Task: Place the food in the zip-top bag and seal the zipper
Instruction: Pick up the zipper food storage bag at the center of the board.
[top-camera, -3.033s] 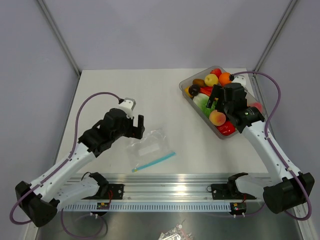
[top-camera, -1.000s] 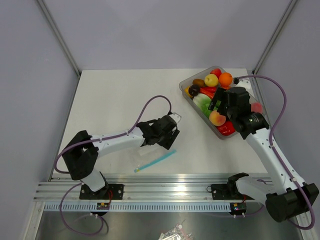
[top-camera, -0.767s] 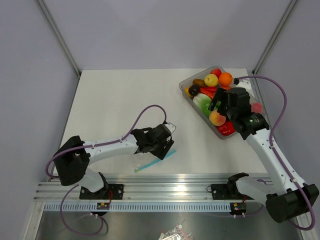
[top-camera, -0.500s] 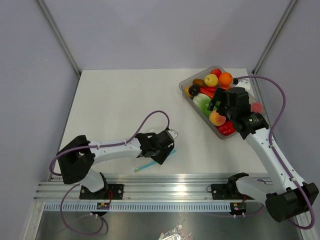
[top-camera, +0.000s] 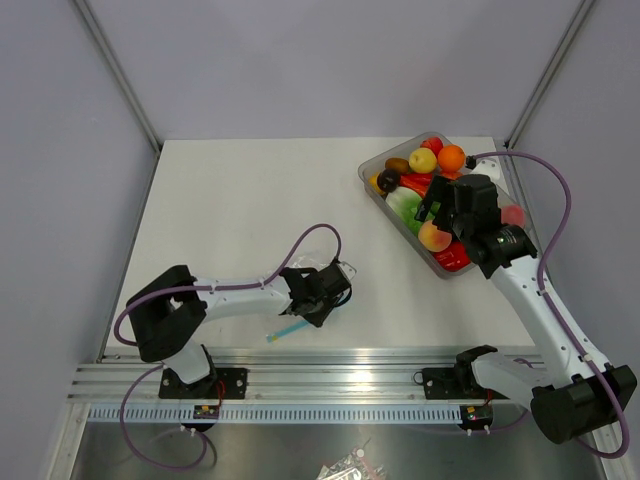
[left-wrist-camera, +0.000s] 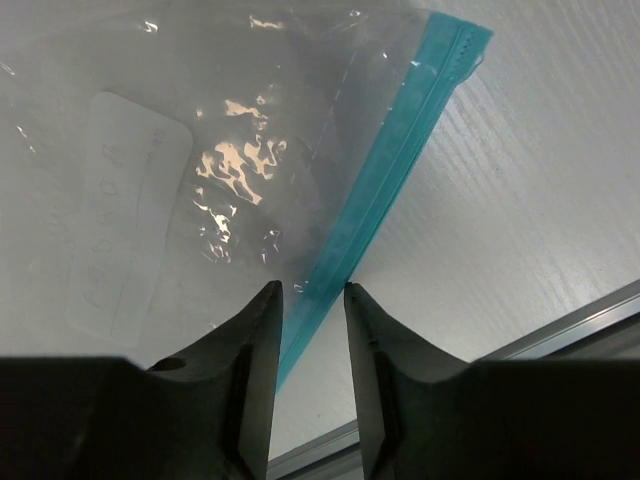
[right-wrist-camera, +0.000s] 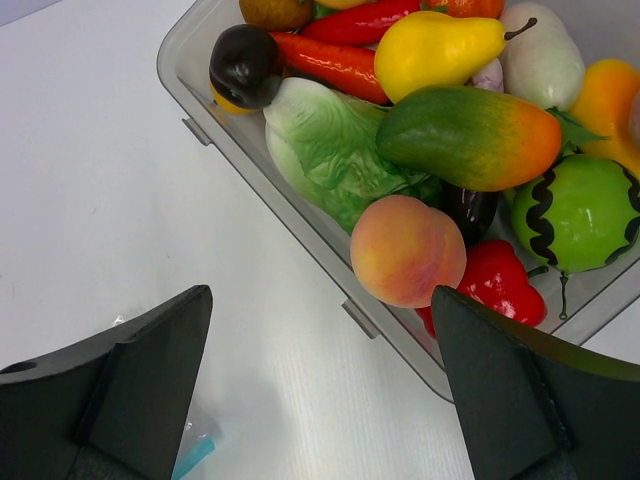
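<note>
My left fingers (top-camera: 325, 298) are down low at the near part of the white counter (top-camera: 250, 190), over the zip-top bag (left-wrist-camera: 200, 170), which lies flat there. The two tips stand a narrow gap apart, one on each side of the zipper (left-wrist-camera: 385, 170), the light blue-green strip that runs slantwise along the bag's mouth. I can see the strip and the clear film in the gap between the tips. I cannot tell whether the tips touch the plastic.

The bag has a white write-on panel (left-wrist-camera: 125, 220). The marks on it are too faint for me to read.

My right fingers (top-camera: 436, 212) are spread as wide as they go and hold nothing. They hang above the clear rectangular tray (right-wrist-camera: 190, 60) at the far right of the counter, well apart from the bag. The food is all in that tray:
- The pink-yellow peach (right-wrist-camera: 407, 250) sits against the near wall, between my two fingers in the wrist view.
- Green lettuce (right-wrist-camera: 320, 145) lies just beside it.
- A green-and-orange mango (right-wrist-camera: 470, 135) rests behind the peach.
- A yellow pear (right-wrist-camera: 435, 50) lies further back.
- A dark plum (right-wrist-camera: 243, 65) sits in one corner.
- The round orange (top-camera: 450, 156) is at the far end.
</note>
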